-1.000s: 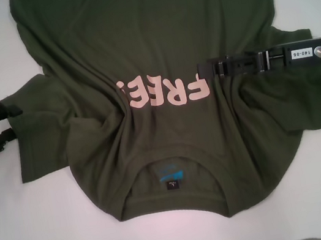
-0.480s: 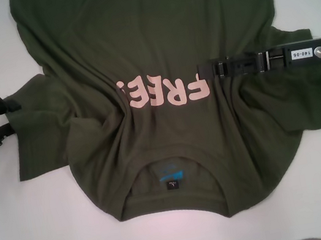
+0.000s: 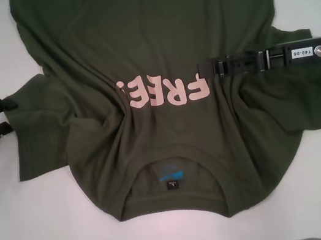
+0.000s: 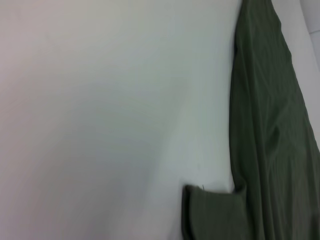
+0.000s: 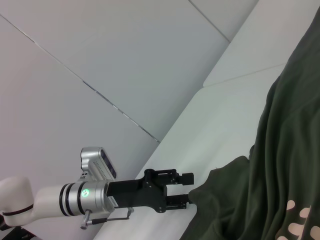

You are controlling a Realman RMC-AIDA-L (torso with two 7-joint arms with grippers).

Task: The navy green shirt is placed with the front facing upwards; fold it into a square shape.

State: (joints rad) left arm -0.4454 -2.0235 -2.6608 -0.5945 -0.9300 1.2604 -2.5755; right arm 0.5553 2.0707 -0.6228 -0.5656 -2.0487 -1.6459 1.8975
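White surface (image 3: 18, 232) carried the olive green shirt (image 3: 153, 40) across centre frame. At left, the left tool (image 3: 5, 116), jaws parted, was at the sleeve's edge; the right tool (image 3: 204, 70), state unclear, stayed on the chest.

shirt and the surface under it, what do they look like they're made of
The dark olive-green short-sleeved T-shirt looks like soft matte knit fabric, probably cotton: it bunches into loose wrinkles and shows no shine. Its pale pink chest lettering looks like a flat print. The white table surface looks smooth, hard and matte, perhaps laminate; the look leaves it open.
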